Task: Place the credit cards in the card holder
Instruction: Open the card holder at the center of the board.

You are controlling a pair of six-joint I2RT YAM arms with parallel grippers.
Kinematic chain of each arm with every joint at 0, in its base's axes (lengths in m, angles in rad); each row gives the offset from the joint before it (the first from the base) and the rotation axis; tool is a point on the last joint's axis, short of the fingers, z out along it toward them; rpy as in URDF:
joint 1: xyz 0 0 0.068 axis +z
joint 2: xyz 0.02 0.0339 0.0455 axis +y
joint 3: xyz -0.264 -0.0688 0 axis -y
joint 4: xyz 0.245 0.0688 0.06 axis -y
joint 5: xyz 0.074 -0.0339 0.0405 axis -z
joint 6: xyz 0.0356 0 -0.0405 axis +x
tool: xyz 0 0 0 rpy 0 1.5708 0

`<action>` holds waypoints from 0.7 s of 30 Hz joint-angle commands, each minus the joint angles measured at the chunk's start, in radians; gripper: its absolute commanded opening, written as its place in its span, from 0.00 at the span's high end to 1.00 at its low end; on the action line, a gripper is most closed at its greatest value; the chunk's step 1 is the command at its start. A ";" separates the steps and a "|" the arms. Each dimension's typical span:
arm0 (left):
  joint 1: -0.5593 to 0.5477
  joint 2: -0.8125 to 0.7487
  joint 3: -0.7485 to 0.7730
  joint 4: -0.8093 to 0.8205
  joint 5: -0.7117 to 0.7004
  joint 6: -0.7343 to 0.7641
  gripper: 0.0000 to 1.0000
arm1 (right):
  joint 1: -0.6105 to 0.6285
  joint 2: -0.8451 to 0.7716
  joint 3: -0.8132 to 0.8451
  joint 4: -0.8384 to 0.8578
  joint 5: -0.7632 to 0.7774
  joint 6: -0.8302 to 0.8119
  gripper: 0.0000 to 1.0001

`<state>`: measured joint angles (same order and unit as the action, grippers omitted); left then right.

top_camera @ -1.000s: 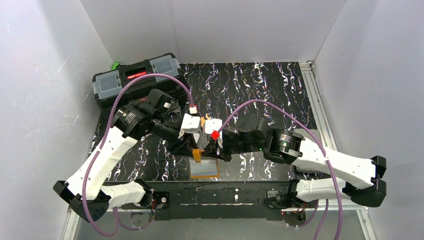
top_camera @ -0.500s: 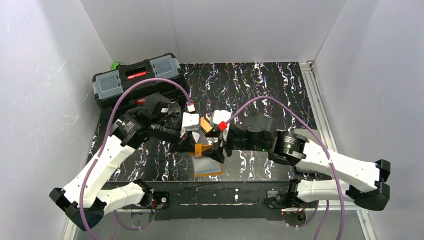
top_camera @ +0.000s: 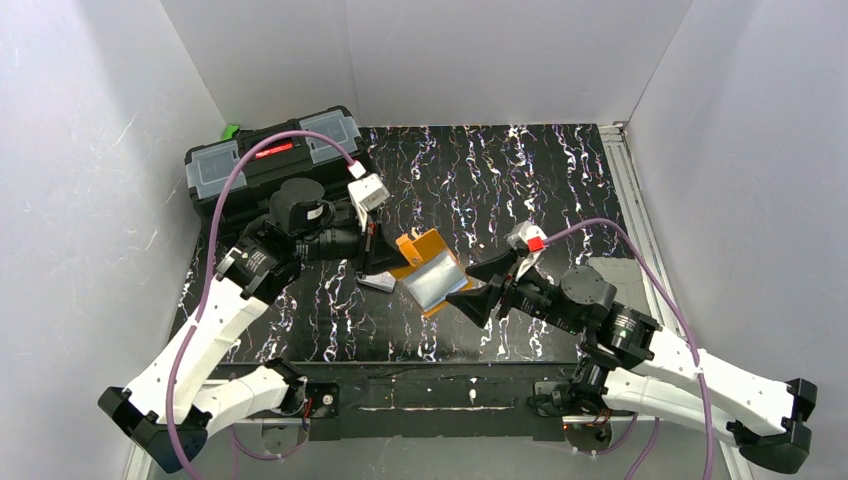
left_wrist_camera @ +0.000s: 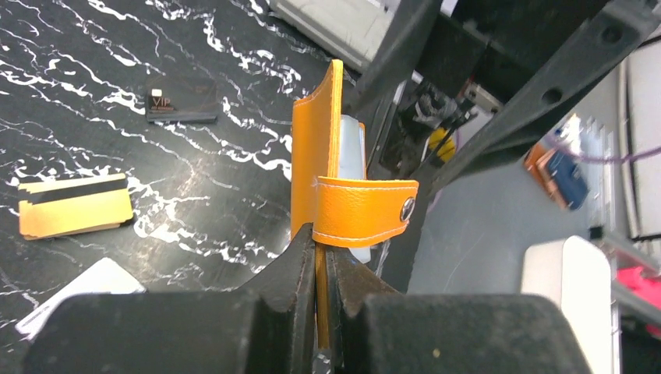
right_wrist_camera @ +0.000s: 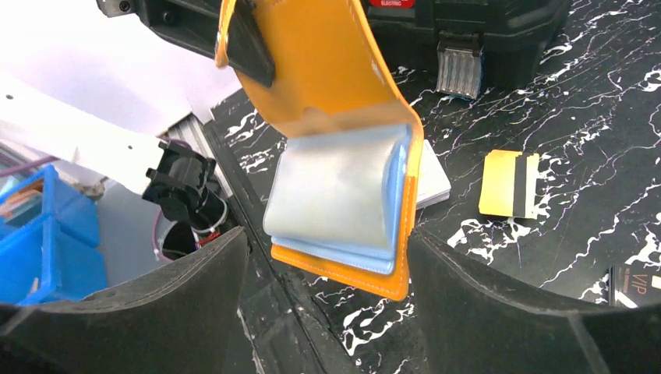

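The open wallet (left_wrist_camera: 316, 156) is pinched by its cover in the left gripper (left_wrist_camera: 319, 245), the right gripper (top_camera: 487, 283) is spread empty just before it, and the cards (left_wrist_camera: 74, 206) lie loose on the table (left_wrist_camera: 93, 47) beneath, none judged inserted yet.

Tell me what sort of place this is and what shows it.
Probably a robotics lab test cell. Plain white walls box in a black marbled table. A left arm and a right arm are bolted at its near edge. A black toolbox sits at the back left.
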<state>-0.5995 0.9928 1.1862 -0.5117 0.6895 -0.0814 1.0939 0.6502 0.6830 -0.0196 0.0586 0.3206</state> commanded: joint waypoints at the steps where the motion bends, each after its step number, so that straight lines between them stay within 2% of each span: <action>1: 0.042 0.010 -0.001 0.144 0.083 -0.179 1.00 | -0.009 -0.051 -0.028 0.105 0.051 0.070 0.20; 12: 0.092 0.009 0.019 0.186 0.151 -0.200 1.00 | -0.034 -0.111 -0.084 0.060 0.167 0.107 0.17; 21: 0.112 0.009 0.011 0.233 0.179 -0.244 1.00 | -0.068 -0.068 -0.097 0.169 0.080 0.143 0.16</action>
<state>-0.4923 1.0229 1.1862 -0.3244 0.8234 -0.2947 1.0412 0.5522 0.5720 0.0334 0.1764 0.4442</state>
